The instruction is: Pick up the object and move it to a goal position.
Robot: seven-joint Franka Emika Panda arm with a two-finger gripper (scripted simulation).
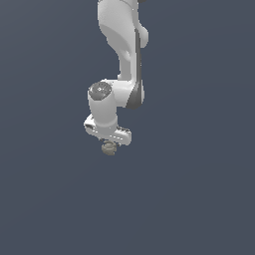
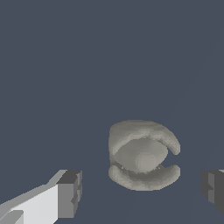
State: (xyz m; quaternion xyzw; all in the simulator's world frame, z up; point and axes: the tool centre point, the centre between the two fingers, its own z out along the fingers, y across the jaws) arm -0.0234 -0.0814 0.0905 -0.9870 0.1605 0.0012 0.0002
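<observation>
The object (image 1: 108,148) is a small lumpy grey-tan ball with a hollow in it. In the exterior view it sits right under the white hand of my gripper (image 1: 109,141). In the wrist view the object (image 2: 142,155) lies between the two dark fingertips, one (image 2: 70,192) on one side and the other (image 2: 214,189) on the opposite side. The gripper (image 2: 142,192) is open, with a gap between each fingertip and the object. The jaws stand much wider than the object.
The flat dark blue-grey surface (image 1: 199,199) runs all around. The white arm (image 1: 122,45) comes down from the top of the exterior view. Nothing else shows.
</observation>
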